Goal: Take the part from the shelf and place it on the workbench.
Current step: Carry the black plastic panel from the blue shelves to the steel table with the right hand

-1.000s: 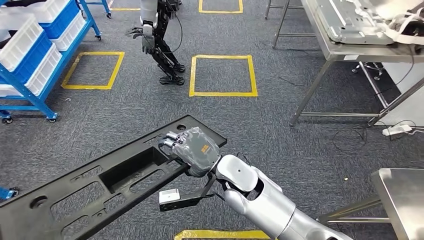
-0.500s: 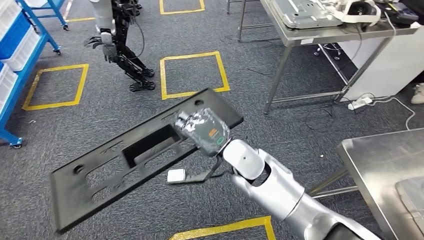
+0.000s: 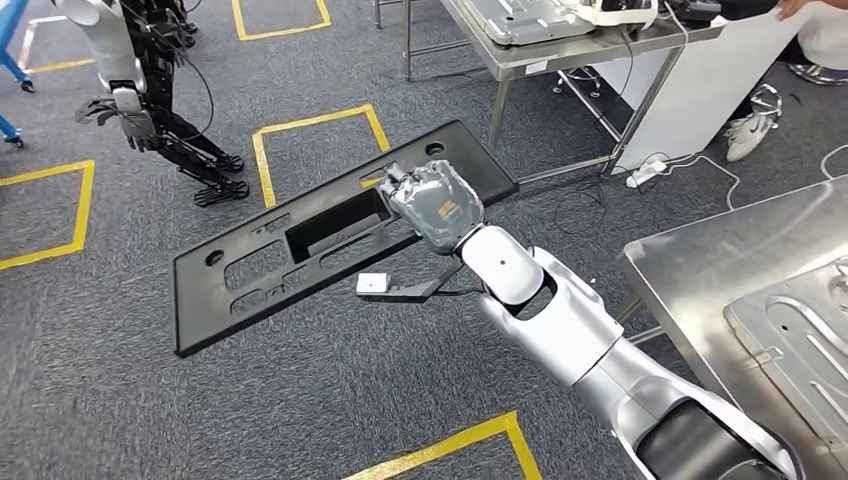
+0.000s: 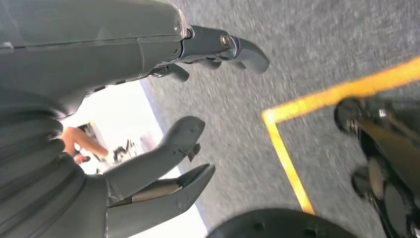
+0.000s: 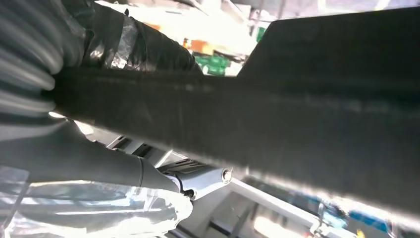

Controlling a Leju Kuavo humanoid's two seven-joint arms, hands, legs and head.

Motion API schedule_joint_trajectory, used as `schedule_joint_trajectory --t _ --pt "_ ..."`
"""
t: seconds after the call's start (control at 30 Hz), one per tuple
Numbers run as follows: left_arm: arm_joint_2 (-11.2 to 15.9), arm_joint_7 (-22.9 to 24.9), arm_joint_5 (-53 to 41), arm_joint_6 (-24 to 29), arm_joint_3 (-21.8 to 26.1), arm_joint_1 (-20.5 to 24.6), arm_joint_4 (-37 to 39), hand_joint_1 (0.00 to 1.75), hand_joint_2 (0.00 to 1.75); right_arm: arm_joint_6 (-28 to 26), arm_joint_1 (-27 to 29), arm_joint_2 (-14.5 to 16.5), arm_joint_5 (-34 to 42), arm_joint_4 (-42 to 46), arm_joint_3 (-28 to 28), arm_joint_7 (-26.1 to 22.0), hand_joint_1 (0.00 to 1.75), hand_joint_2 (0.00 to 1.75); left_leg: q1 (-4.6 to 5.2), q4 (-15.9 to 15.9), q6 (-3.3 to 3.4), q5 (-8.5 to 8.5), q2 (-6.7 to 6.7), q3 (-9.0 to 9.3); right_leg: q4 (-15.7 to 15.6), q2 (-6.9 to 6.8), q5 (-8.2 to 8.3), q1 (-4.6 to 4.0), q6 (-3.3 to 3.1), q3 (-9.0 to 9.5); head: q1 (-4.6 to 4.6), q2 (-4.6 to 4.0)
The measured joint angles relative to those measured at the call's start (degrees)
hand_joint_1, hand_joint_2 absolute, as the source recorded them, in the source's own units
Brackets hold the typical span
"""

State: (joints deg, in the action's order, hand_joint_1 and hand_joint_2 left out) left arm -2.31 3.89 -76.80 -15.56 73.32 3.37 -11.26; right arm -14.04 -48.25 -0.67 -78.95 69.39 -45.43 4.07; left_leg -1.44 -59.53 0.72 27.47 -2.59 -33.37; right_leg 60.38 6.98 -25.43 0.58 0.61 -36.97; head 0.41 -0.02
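A second robot [image 3: 140, 95] and a steel worktop [image 3: 680, 270] flank the carried part [image 3: 300, 250]. The right robot hand [image 3: 432, 200] grips its edge, arm outstretched. The left robot hand [image 4: 163, 144] hangs empty, fingers apart.

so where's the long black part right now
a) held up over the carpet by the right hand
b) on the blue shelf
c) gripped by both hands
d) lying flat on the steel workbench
a: the right hand grips the black part by one long edge, carrying it above the grey carpet, short of the workbench.

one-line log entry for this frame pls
phase: carry | right hand: holds black panel above floor | left hand: holds nothing, fingers apart | workbench: ahead-right, part not placed
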Motion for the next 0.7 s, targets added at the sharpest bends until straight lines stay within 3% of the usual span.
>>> schedule_joint_trajectory --t 0.03,0.1,0.17,0.2,0.23,0.27,0.33,0.4,0.47,0.5,0.57,0.63,0.7 --pt "-0.01 -0.01 0.0 0.0 -0.02 0.0 0.0 0.0 1.75 0.08 -0.26 -0.12 0.0 -0.33 0.3 0.03 1.75 1.75 -0.07 0.37 0.46 -0.25 0.69 0.09 1.09 -1.22 -0.81 -0.14 0.2 -0.55 0.04 0.0" --pt "-0.03 -0.03 0.0 -0.01 -0.03 -0.11 0.0 0.0 1.75 0.16 -0.75 -0.24 0.0 -0.83 0.67 0.11 1.75 1.75 0.07 0.81 1.12 -0.52 2.14 0.19 6.68 -4.73 -4.08 -0.35 0.4 -3.14 0.14 0.0" --pt "-0.01 -0.04 -0.01 -0.01 -0.03 -0.25 0.0 0.0 1.75 0.19 -0.89 -0.26 0.0 -1.28 0.76 0.15 1.75 1.75 0.26 0.84 1.31 -0.46 3.59 0.17 13.8 -6.31 -6.98 -0.23 0.59 -6.48 0.19 0.0" --pt "0.01 -0.04 -0.02 0.0 -0.03 -0.27 0.0 0.0 1.75 0.19 -0.86 -0.27 0.0 -1.53 0.78 0.15 1.75 1.75 0.29 0.83 1.34 -0.4 4.33 0.2 15.42 -6.58 -7.12 -0.17 0.66 -7.25 0.18 0.0" --pt "0.03 -0.04 -0.03 0.0 -0.04 -0.25 0.0 0.0 1.75 0.19 -0.84 -0.3 0.0 -1.76 0.79 0.15 1.75 1.75 0.3 0.83 1.32 -0.31 5.02 0.27 14.84 -6.79 -6.19 -0.13 0.67 -6.92 0.19 0.0" --pt "0.04 -0.06 -0.04 -0.01 -0.05 -0.22 0.0 0.0 1.75 0.19 -0.85 -0.33 0.0 -1.94 0.83 0.15 1.75 1.75 0.31 0.83 1.26 -0.19 5.67 0.43 12.01 -7.21 -4.4 -0.13 0.6 -5.43 0.19 -0.01" --pt "0.02 -0.11 -0.1 -0.02 -0.08 -0.19 0.0 0.0 1.75 0.19 -0.98 -0.35 -0.03 -2.16 0.95 0.22 1.75 1.75 0.49 0.76 0.91 0.21 6.81 0.84 3.86 -9.6 -1.07 -0.59 0.12 -1.13 0.2 -0.01" --pt "0.0 -0.15 -0.2 -0.03 -0.1 -0.16 0.0 0.0 1.75 0.18 -1.24 -0.32 -0.13 -2.34 1.07 0.36 1.75 1.75 0.8 0.69 0.41 0.57 7.82 1.12 -0.55 -11.36 -0.15 -1.22 -0.44 1.07 0.19 0.0" --pt "0.0 -0.16 -0.31 -0.05 -0.11 -0.01 0.0 0.0 1.75 0.16 -1.4 -0.39 -0.37 -2.65 1.25 0.55 1.75 1.75 0.96 0.78 -0.14 0.81 9.04 1.42 -0.99 -10.46 -0.27 -1.38 -0.94 1.12 0.16 0.0" --pt "0.01 -0.17 -0.37 -0.08 -0.13 0.07 0.0 0.0 1.75 0.17 -1.44 -0.46 -0.55 -2.8 1.38 0.63 1.75 1.75 0.87 0.57 -0.45 1.19 8.88 1.53 -1.23 -9.79 -0.17 -1.27 -1.23 1.22 0.17 0.0" --pt "0.02 -0.17 -0.49 -0.17 -0.14 0.06 0.0 0.0 1.75 0.28 -1.78 -0.53 -0.93 -3.12 1.63 0.75 1.75 1.75 0.6 -2.24 -0.93 3.32 6.47 0.52 -1.71 -8.51 0.11 -0.83 -1.93 1.52 0.15 0.0" --pt "0.0 -0.17 -0.56 -0.27 -0.14 -0.1 0.0 0.0 1.75 0.52 -2.4 -0.55 -1.14 -3.53 1.77 0.85 1.75 1.75 0.41 -9.29 -1.15 6.79 3.71 -2.83 -1.78 -7.16 0.19 -0.67 -2.32 1.61 0.13 -0.01" --pt "0.01 -0.16 -0.61 -0.28 -0.14 -0.2 0.0 0.0 1.75 0.87 -3.07 -0.57 -1.25 -4.15 1.92 0.95 1.75 1.75 0.39 -15.19 -1.26 8.19 3.08 -6.11 -1.66 -5.53 0.17 -0.73 -2.41 1.64 0.12 -0.01"
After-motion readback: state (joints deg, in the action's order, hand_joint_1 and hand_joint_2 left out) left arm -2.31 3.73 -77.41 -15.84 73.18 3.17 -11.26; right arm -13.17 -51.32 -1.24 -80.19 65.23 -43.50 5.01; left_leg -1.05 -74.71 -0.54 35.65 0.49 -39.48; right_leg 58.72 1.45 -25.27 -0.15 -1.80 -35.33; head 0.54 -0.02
